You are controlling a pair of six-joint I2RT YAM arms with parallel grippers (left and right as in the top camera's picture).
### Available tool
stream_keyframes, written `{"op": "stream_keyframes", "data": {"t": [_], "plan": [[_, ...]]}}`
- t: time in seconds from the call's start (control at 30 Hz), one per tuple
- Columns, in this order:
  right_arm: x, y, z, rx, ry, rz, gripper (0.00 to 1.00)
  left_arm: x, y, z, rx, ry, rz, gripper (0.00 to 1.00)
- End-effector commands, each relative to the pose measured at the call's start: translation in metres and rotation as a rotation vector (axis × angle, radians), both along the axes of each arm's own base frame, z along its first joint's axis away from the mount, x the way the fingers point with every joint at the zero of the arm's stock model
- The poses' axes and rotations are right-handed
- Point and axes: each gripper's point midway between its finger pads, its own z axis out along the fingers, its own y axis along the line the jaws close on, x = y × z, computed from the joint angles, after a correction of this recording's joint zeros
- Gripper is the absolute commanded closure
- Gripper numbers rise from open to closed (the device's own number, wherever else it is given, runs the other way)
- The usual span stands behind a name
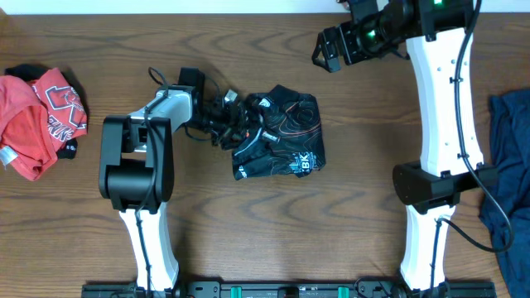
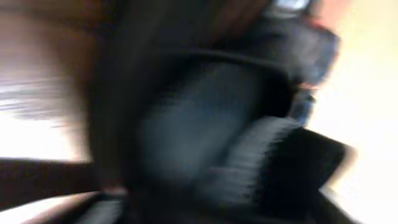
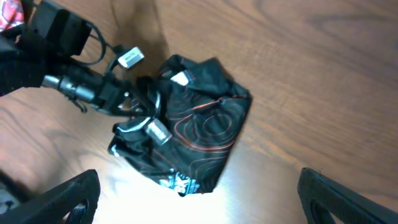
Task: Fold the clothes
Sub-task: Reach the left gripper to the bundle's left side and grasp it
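Note:
The clothes in play are a crumpled black jersey (image 1: 281,132) with thin orange lines and white logos, lying mid-table. My left gripper (image 1: 242,126) reaches in from the left, its fingers buried in the jersey's left edge. The right wrist view shows the same: the left gripper (image 3: 144,113) with its fingers curled around a bunch of the jersey (image 3: 205,118). The jaws are still more than half open, closing on the cloth. The left wrist view is a blur of dark fabric (image 2: 205,130). My right gripper (image 1: 330,51) hovers high at the back, open and empty, its fingertips (image 3: 62,199) wide apart.
A red garment (image 1: 37,112) lies heaped at the table's left edge. A blue garment (image 1: 509,165) hangs at the right edge. The left arm's base (image 1: 137,161) stands left of the jersey, the right arm's base (image 1: 439,182) to its right.

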Motion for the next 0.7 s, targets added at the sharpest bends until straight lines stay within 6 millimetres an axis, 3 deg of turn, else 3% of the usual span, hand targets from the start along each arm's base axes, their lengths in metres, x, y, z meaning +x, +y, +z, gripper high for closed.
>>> {"op": "stream_keyframes", "data": {"t": [0.0, 0.07, 0.37, 0.43, 0.67], "plan": [[-0.011, 0.017, -0.012, 0.017, 0.068, 0.02, 0.01, -0.041, 0.075, -0.11, 0.525, 0.163, 0.001, 0.46], [-0.013, 0.02, -0.021, 0.005, 0.097, 0.028, 0.01, -0.042, 0.079, -0.111, 0.55, 0.166, -0.004, 0.33], [-0.018, 0.023, -0.039, -0.012, 0.157, 0.033, 0.01, -0.048, 0.093, -0.119, 0.7, 0.141, -0.067, 0.23], [-0.018, 0.023, -0.039, -0.012, 0.157, 0.033, 0.01, -0.049, 0.096, -0.121, 0.744, 0.133, -0.083, 0.12], [-0.018, 0.023, -0.039, -0.01, 0.161, 0.025, 0.01, -0.047, 0.083, -0.124, 0.785, 0.089, -0.116, 0.14]]}}
